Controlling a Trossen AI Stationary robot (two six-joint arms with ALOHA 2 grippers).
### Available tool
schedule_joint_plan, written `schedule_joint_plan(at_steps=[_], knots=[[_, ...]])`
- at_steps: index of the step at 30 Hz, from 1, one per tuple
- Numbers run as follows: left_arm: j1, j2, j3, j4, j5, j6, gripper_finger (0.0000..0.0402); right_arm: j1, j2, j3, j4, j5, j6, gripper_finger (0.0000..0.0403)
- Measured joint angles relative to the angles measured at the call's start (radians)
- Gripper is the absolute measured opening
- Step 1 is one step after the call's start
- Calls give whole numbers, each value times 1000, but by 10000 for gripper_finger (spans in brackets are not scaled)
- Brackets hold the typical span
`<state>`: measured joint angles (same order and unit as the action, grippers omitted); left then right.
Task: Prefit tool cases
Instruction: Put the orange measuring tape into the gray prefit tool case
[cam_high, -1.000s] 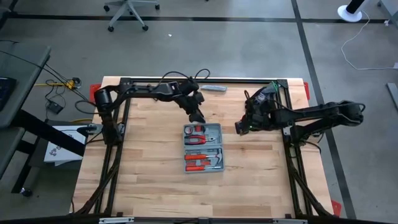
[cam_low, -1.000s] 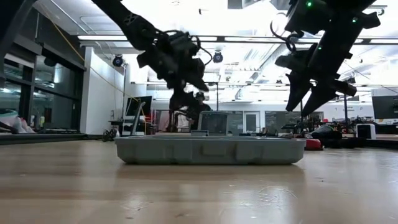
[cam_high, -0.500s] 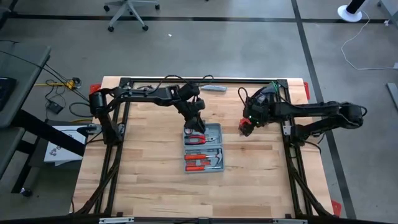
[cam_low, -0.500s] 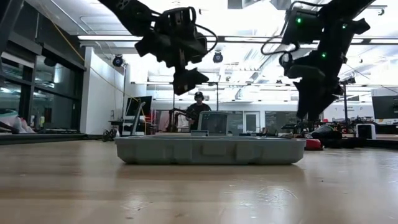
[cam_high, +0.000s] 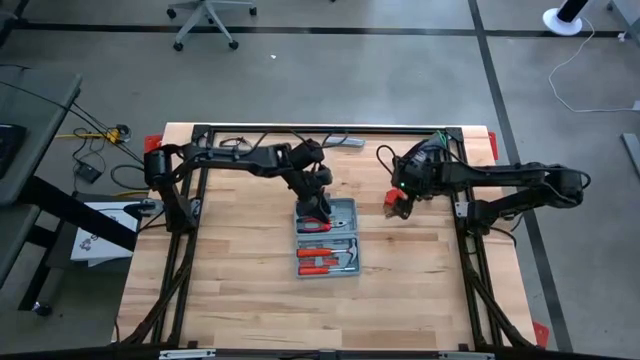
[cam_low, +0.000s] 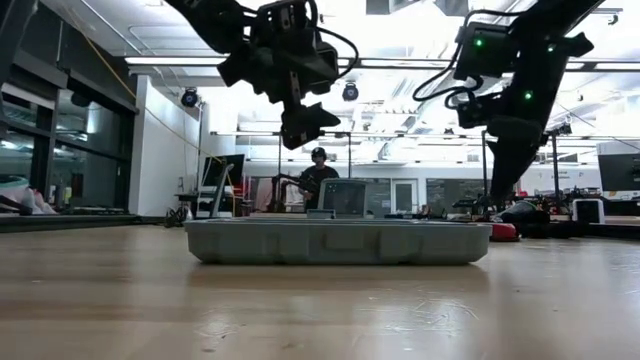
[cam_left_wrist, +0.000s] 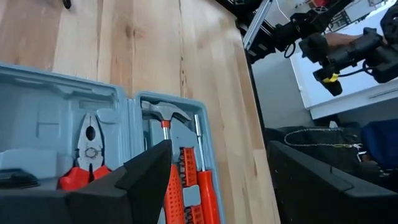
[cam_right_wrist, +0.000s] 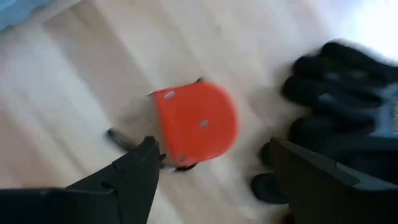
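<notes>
hovering open, the left hand (cam_high: 316, 209) overhangs the tool case (cam_high: 341, 258).

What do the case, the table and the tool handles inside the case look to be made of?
Case: looks like moulded plastic, matte grey-blue, with rounded edges and shaped recesses seen in the left wrist view.
Table: light wood in glued strips, with visible grain and a faint sheen in the low view.
Handles: orange-red, probably plastic or rubber; the ribbing suggests a grip coating. The hammer head looks like bare metal.

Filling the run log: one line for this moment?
tool case open on table | left gripper open above it | right gripper open over orange object
</notes>
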<state>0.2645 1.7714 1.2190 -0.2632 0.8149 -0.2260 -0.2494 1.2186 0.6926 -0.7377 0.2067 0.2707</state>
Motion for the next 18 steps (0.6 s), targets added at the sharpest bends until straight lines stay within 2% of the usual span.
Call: schedule_joint_plan(at_steps=[4,9,15,18], knots=[[-7,0,0,0,-27,0,255,-6,0,5,6,70,-1,290],[-12,0,0,-1,-31,0,255,-6,0,6,59,72,93,289],[-13,0,0,-1,-31,0,255,-6,0,6,113,72,72,289],[-12,0,0,-1,-30,0,255,-6,0,6,132,73,147,289]])
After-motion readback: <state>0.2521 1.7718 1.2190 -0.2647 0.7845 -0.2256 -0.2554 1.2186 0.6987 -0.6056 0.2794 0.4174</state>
